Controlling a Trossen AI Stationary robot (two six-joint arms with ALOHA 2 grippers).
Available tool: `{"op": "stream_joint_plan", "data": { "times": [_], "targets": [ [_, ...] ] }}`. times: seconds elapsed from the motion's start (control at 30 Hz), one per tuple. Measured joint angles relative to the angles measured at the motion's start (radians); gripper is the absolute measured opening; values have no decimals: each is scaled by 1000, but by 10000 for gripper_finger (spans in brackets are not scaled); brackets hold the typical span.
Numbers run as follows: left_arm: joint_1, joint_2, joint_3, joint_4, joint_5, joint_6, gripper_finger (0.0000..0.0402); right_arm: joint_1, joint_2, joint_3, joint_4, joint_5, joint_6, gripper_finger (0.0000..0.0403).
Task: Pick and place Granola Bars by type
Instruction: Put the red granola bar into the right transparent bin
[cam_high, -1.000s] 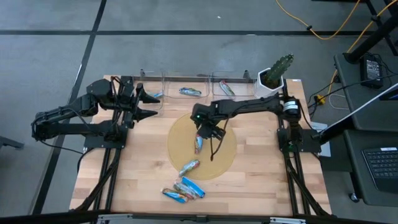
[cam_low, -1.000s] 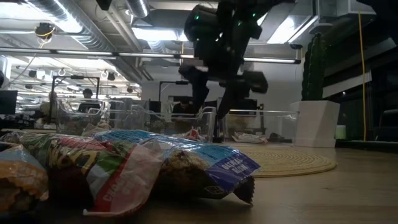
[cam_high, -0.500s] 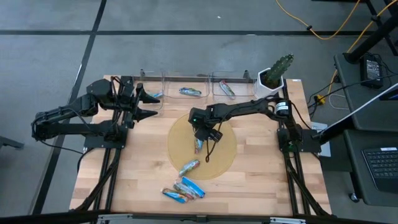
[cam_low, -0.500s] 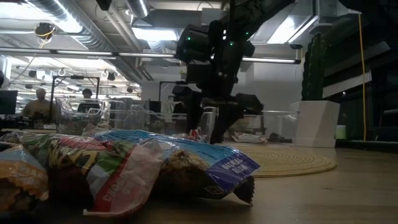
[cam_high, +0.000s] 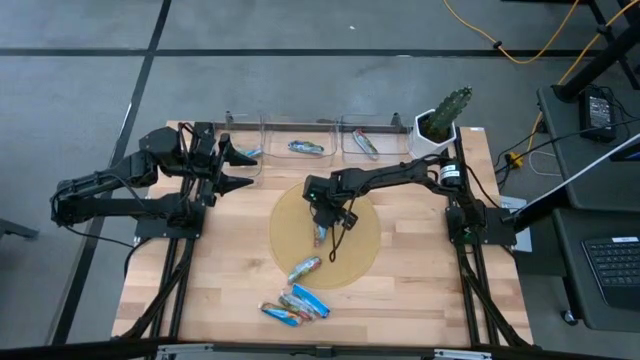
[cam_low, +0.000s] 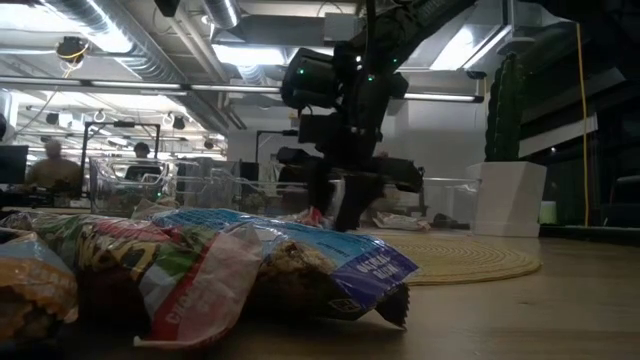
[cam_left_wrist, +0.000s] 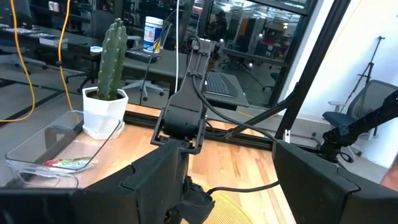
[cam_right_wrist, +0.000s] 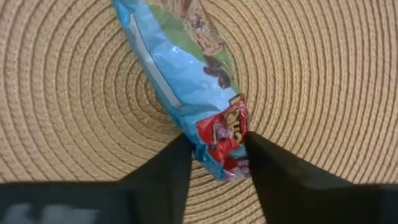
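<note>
- Granola bars: a cluster lies on the surface at the near edge, apart from the round mat.
- Right tool: lowered onto the mat's centre, fingers closing around a blue bar.
- Left tool: released, waiting left of the mat.
- Clear bins: beyond the mat, bars inside.

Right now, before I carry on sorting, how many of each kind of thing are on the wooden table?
Shiny wrapped granola bars: 8 visible; the front pile overlaps and may hide more
Clear plastic bins: 3
Round woven tan mat: 1
Green cactus in a white pot: 1
Total: 13
</note>
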Motion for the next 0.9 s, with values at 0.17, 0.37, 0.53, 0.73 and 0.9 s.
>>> {"op": "stream_joint_plan", "data": {
  "times": [0.17,0.37,0.53,0.73,0.9],
  "targets": [
    [0,0,0,0,0,0,253,0,-7,0,-4,48,1,80],
    [0,0,0,0,0,0,253,-3,-24,83,-105,128,39,36],
    [0,0,0,0,0,0,253,-27,-25,234,-256,153,179,41],
    [0,0,0,0,0,0,253,-66,-27,399,-344,154,412,32],
    [0,0,0,-1,0,0,253,-89,-28,486,-350,169,586,32]
  ]
}}
